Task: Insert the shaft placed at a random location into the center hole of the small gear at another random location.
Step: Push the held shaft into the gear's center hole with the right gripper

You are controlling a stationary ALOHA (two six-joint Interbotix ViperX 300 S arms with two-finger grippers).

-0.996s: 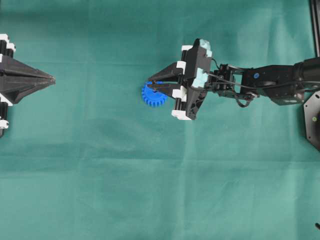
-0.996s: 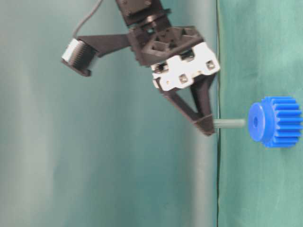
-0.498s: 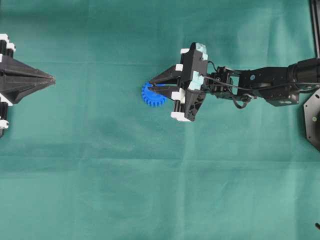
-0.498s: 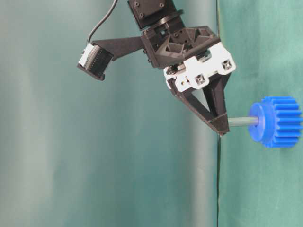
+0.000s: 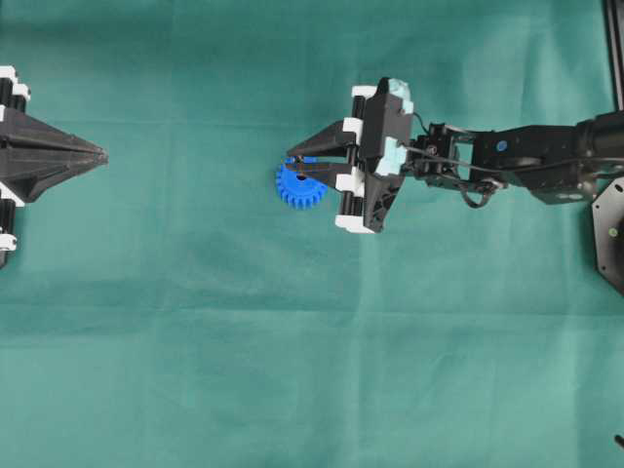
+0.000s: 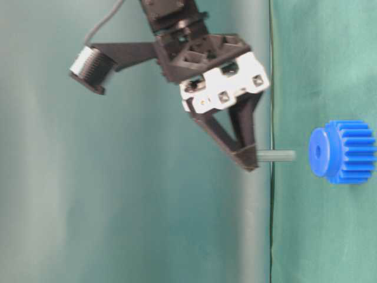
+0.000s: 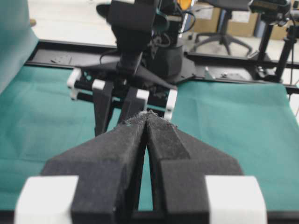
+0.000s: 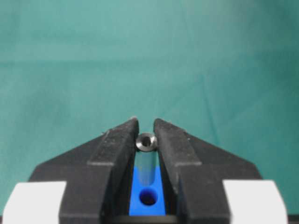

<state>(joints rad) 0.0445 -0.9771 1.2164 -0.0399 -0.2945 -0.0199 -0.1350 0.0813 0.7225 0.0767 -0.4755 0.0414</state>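
Observation:
The small gear (image 5: 297, 187), bright blue and toothed, lies flat on the green cloth near the middle. My right gripper (image 5: 291, 164) hangs over its upper edge, shut on the shaft (image 6: 277, 155), a thin grey pin pointing at the gear (image 6: 346, 151). A clear gap separates the pin's tip from the hub and the center hole (image 6: 318, 151). In the right wrist view the shaft's shiny end (image 8: 146, 142) sits between the fingertips (image 8: 164, 133), with the center hole (image 8: 148, 198) showing dark in the blue hub just below it. My left gripper (image 5: 100, 156) rests shut at the far left, holding nothing.
Green cloth (image 5: 292, 370) covers the table. A black frame rail (image 5: 614, 49) runs along the right edge, with the right arm's base (image 5: 609, 234) beside it. In the left wrist view the right arm (image 7: 133, 42) stands ahead, in front of a black rail (image 7: 233, 60).
Half a second ago the shaft's tip was at the gear's center hole. The right gripper has since drawn back with the shaft, leaving a gap. The left arm has not moved.

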